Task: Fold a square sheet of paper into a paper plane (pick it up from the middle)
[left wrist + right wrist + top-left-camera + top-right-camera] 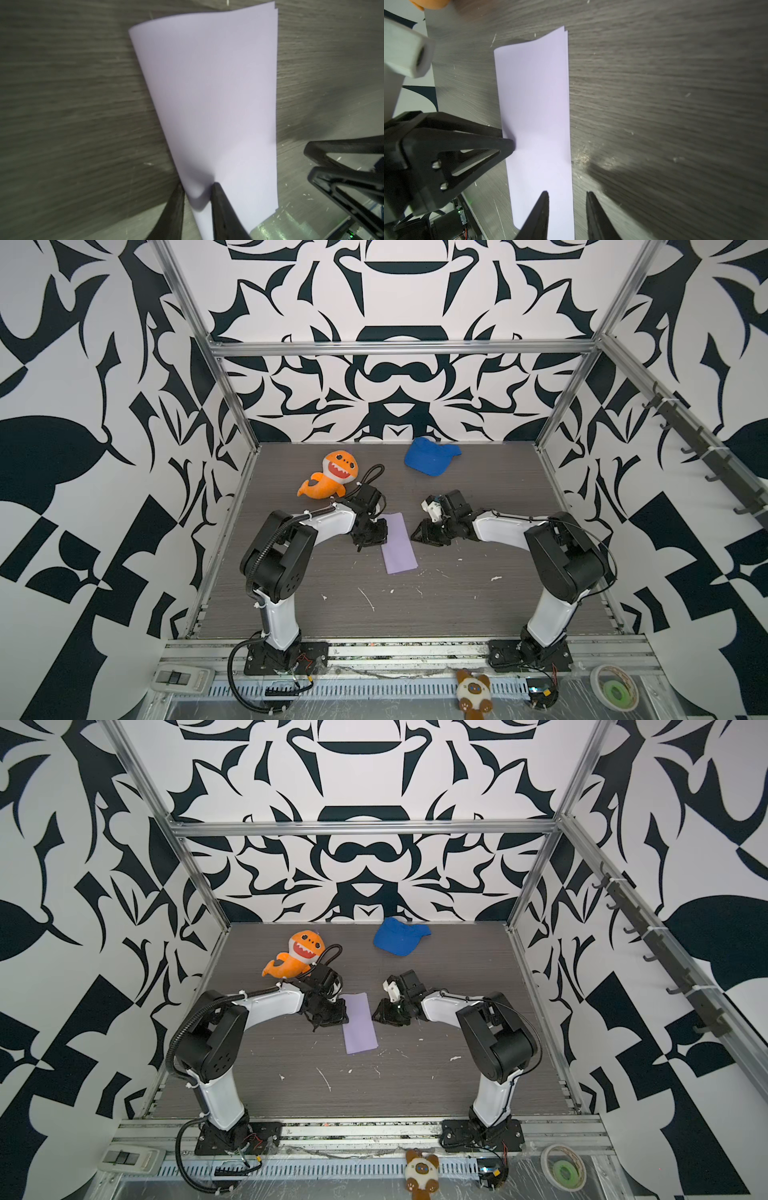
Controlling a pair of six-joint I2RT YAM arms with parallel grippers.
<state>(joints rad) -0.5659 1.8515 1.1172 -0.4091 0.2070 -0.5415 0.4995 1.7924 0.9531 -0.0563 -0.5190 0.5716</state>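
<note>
The square sheet of paper (399, 545) lies on the table (457, 605) between the two claws. It does not show as a square now: it is doubled over into a long narrow strip, with two layers visible at its far corner. The left claw (196, 187) stands at the folded long edge. One of its fingertips (215, 187) presses on top of the strip and the other is just outside the edge. The fold, which looks rounded and not flat, runs between them. The jaws are a little apart, and I cannot tell if they really pinch the fold or only stand astride it. The right claw (566, 193) is at the opposite long edge, where the layers are free. Its jaws are apart and hold nothing, and in the right wrist view that edge passes between its fingertips. I judge that only the first fold, the centre one, is made, and perhaps it is not yet pressed sharp. The corner folds for the nose and the wing folds are all left, so the task is in its early part.
</note>
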